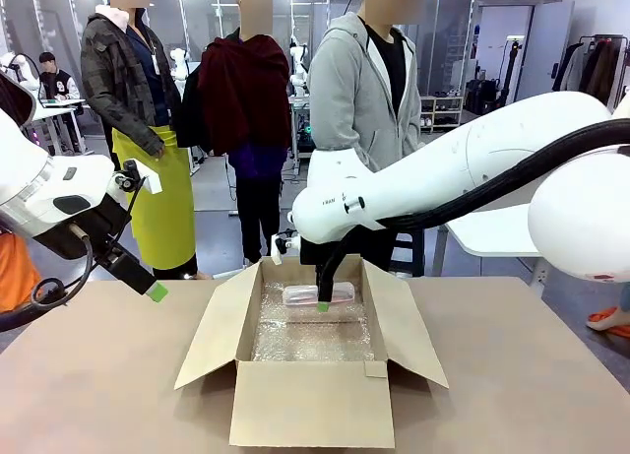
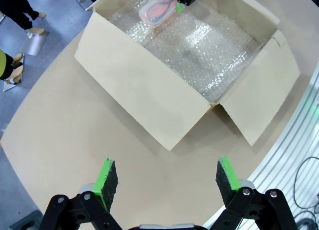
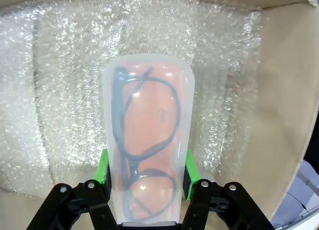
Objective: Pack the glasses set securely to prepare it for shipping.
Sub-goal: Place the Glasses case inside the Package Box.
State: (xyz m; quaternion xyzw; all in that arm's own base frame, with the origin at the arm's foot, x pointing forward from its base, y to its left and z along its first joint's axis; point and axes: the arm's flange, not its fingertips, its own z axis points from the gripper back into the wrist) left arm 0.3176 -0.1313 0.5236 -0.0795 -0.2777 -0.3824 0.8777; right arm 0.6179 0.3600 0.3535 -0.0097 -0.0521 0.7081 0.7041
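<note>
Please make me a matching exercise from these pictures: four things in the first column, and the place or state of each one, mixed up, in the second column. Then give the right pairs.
Column one
1. pink glasses case
2. left gripper
3. right gripper
4. bubble wrap

Column two
A. open, above the table beside the cardboard box
B. lining the bottom of the box
C. shut on the case
D. held above the bubble wrap in the box

Pairs: 1-D, 2-A, 3-C, 4-B
</note>
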